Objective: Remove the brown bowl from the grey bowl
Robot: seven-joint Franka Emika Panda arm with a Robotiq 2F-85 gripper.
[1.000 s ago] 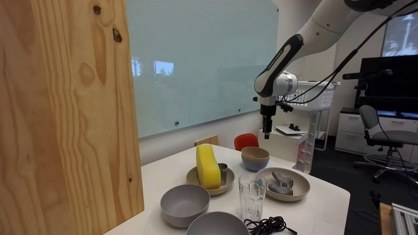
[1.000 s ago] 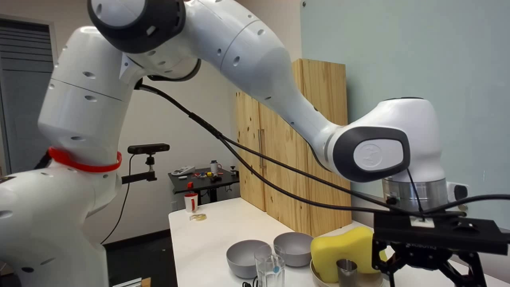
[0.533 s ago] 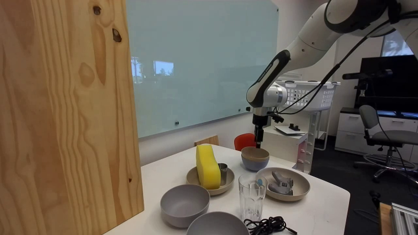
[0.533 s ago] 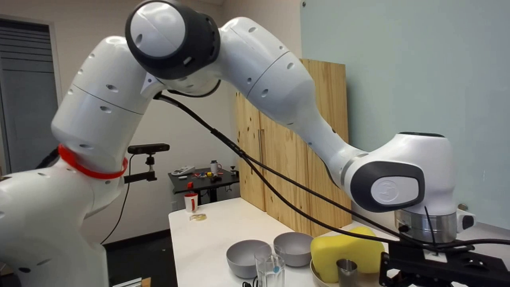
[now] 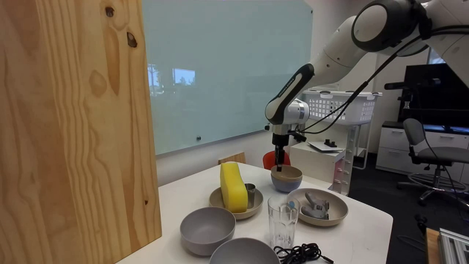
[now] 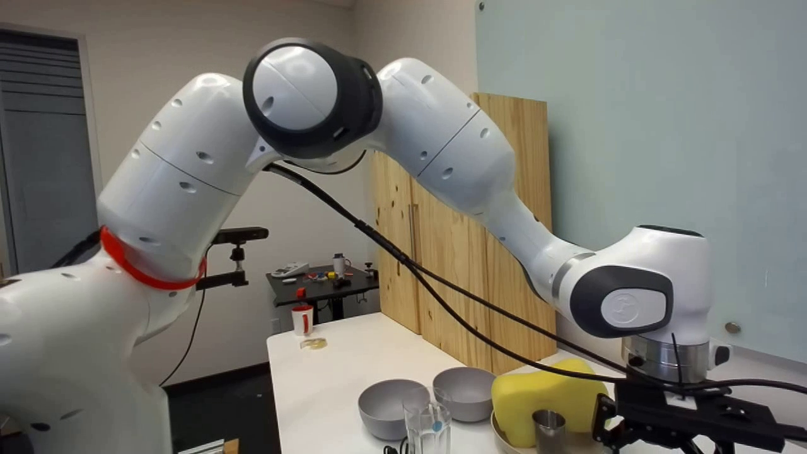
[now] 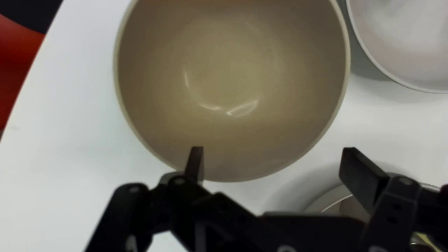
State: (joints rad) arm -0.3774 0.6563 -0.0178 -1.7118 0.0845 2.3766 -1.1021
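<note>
The brown bowl (image 5: 292, 173) sits nested in the bluish-grey bowl (image 5: 287, 185) at the table's far end in an exterior view. The brown bowl (image 7: 227, 77) fills the upper middle of the wrist view and hides the grey bowl there. My gripper (image 7: 274, 151) is open and empty. In the wrist view its left finger (image 7: 194, 164) overlaps the bowl's near rim, and its right finger (image 7: 364, 175) stands outside the bowl. In an exterior view the gripper (image 5: 279, 168) is at the rim's left part. I cannot tell whether it touches.
A dish (image 5: 216, 201) with a yellow block (image 5: 233, 189) and metal cup (image 5: 250, 196) stands nearby. A dish (image 5: 339, 216) with a game controller (image 5: 317, 207) is close to the bowls. A glass (image 5: 283, 227), larger grey bowls (image 5: 207, 229) and a black cable (image 5: 304, 253) stand nearer the camera.
My gripper has come down from above the bowls and moved left in an exterior view, to the brown bowl's rim. The bowls have not moved.
</note>
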